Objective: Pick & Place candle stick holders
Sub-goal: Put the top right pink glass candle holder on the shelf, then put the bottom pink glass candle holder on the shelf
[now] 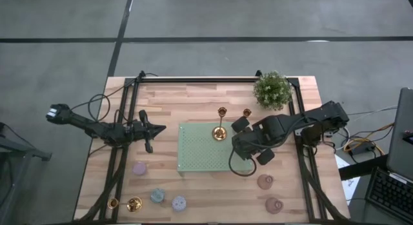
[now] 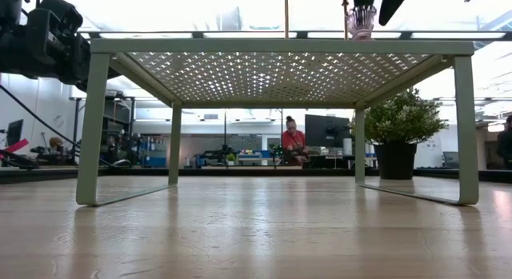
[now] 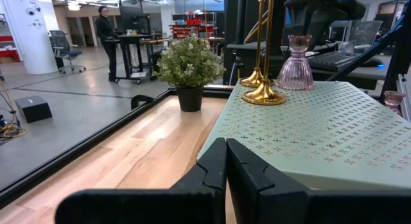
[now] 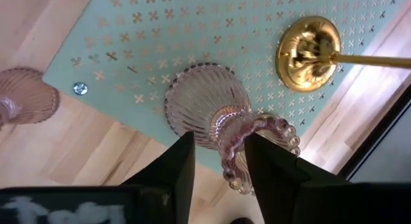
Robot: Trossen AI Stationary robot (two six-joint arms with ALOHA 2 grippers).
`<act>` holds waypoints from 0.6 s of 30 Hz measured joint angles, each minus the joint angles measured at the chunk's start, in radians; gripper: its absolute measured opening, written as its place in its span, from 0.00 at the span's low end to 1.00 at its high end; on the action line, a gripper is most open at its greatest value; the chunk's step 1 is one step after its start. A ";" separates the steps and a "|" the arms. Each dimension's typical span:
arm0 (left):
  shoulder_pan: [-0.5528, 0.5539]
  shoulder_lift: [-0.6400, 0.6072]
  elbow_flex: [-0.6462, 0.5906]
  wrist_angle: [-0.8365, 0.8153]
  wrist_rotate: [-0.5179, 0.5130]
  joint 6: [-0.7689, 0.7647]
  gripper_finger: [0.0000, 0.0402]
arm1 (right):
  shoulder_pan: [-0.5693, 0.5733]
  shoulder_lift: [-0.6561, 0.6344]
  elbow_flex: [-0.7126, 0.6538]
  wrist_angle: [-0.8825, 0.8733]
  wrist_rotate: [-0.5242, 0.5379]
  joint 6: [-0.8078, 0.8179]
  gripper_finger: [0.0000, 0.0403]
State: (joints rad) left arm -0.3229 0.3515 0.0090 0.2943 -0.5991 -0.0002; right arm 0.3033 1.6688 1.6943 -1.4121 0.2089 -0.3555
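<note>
A pink ribbed glass holder stands upright on its base on the green perforated shelf, near a gold holder; it also shows in the left wrist view. My right gripper is open over it, pointing down. One finger lies over the cup's beaded rim, the other outside it. Two gold holders stand on the shelf. My left gripper is shut and empty, level, left of the shelf. My right gripper stands over the pink holder's cup, and a gap shows between the rim and the outer finger. I cannot tell whether the finger over the cup touches it.
Small squat holders sit on the wood in front of the shelf: pink, grey-blue, lavender, two brownish-pink. A gold holder stands at the near left. A potted plant stands far right. People stand beyond the table.
</note>
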 joint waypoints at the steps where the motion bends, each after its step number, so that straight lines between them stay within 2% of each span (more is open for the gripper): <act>1: 0.000 0.000 0.000 0.000 0.000 0.000 0.03 | 0.000 -0.002 0.000 -0.003 0.000 0.011 0.33; 18: 0.000 0.000 0.000 0.000 0.000 0.000 0.03 | 0.069 -0.011 0.131 -0.084 0.000 0.109 0.33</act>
State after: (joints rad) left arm -0.3233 0.3515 0.0090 0.2947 -0.5988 -0.0002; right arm 0.3725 1.6581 1.8256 -1.4965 0.2093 -0.2469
